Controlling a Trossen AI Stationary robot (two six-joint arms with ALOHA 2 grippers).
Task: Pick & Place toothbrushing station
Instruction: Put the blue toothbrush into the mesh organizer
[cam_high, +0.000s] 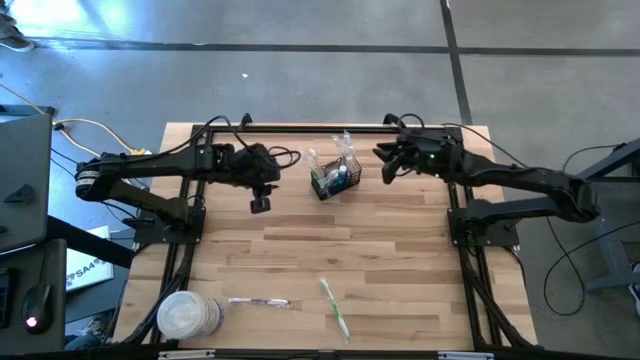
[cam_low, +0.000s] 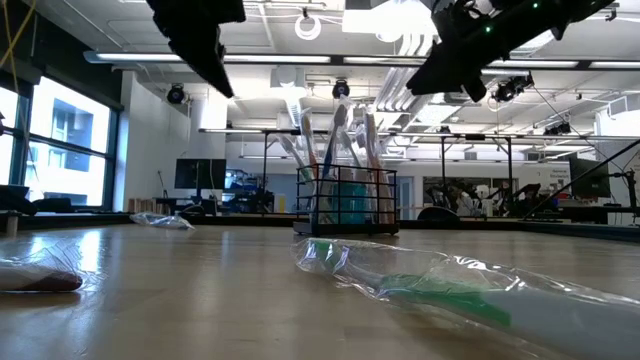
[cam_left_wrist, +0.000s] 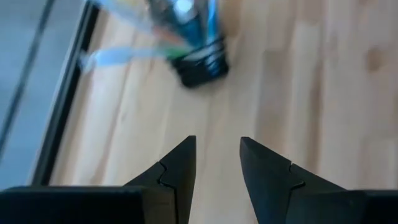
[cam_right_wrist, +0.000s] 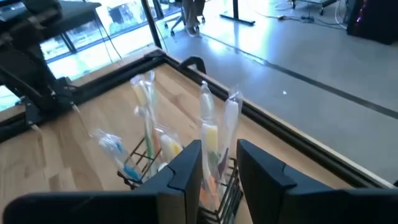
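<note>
The toothbrushing station is a small black wire-mesh basket (cam_high: 332, 181) standing on its base at the far middle of the wooden table, with several wrapped toothbrushes upright in it. It also shows in the low view (cam_low: 348, 205), the left wrist view (cam_left_wrist: 200, 62) and the right wrist view (cam_right_wrist: 180, 168). My left gripper (cam_high: 260, 203) is open and empty above the table, to the basket's left (cam_left_wrist: 217, 155). My right gripper (cam_high: 385, 168) is open and empty above the table, to the basket's right, pointing toward it (cam_right_wrist: 219, 155).
A round white tub (cam_high: 186, 316) stands at the near left corner. A wrapped toothbrush (cam_high: 260, 302) and a wrapped green toothbrush (cam_high: 335, 306) lie near the table's front edge. A black frame rail (cam_high: 300, 128) runs along the far edge behind the basket.
</note>
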